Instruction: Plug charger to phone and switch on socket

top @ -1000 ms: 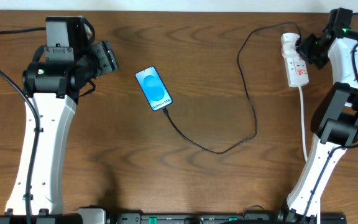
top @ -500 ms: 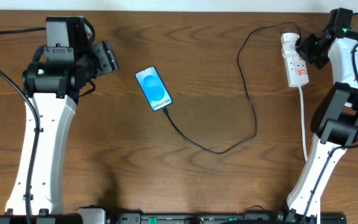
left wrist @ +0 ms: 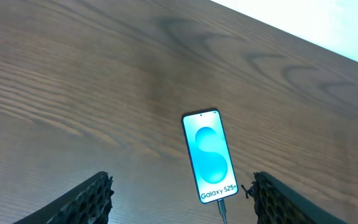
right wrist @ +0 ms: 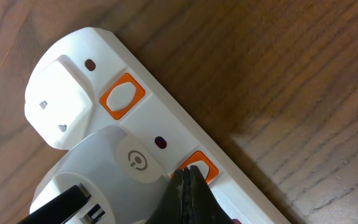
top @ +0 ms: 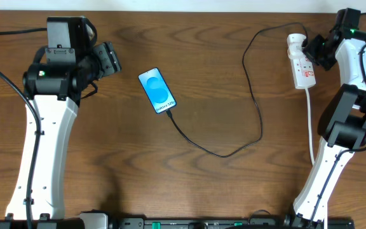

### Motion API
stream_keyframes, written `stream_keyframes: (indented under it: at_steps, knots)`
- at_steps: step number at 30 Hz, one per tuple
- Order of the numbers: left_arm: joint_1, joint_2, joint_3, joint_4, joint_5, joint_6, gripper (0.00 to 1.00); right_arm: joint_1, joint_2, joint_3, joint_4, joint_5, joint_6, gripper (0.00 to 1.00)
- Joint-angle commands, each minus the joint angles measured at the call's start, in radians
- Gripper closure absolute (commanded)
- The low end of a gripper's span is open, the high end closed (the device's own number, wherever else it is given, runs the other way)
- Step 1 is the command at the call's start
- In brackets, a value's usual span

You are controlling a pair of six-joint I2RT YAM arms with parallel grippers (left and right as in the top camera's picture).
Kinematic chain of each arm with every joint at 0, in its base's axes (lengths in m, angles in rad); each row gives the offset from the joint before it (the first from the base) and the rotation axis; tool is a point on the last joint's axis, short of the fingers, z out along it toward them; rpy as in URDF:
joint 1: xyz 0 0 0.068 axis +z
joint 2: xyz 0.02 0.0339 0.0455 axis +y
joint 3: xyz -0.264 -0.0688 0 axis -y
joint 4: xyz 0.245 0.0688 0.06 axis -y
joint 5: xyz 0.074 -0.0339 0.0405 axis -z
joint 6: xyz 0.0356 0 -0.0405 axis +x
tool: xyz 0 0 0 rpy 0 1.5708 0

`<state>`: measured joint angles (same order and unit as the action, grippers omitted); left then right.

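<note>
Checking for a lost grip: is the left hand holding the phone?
No, the phone lies flat on the table, apart from the open left hand.

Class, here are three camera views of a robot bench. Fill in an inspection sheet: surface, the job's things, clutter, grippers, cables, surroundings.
Surface: brown wood-grain table, no spills seen.
Job's things: phone face up with its screen lit. The charger runs from its Galaxy end to the socket.
Clutter: nothing seen.
Grippers: left gripper open, beside the phone, holding nothing. Right gripper shut, tips at an orange switch on the socket.
Cables: white cord leaves the socket toward the near edge.
Surroundings: pale strip beyond the far edge.
</note>
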<state>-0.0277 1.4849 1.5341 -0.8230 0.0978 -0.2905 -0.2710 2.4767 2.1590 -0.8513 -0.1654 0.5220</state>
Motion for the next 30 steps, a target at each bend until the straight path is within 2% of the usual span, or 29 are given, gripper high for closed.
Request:
stream_keyframes:
  at_steps: [1, 30]
  knots:
    - [0.005, 0.011, 0.001, -0.003, -0.013, 0.009, 0.27, 0.161, 0.022, 0.002, 0.01, -0.354, -0.015, 0.99]
    - [0.005, 0.011, 0.001, -0.007, -0.013, 0.009, 0.27, 0.214, 0.022, 0.002, 0.013, -0.36, -0.022, 0.99]
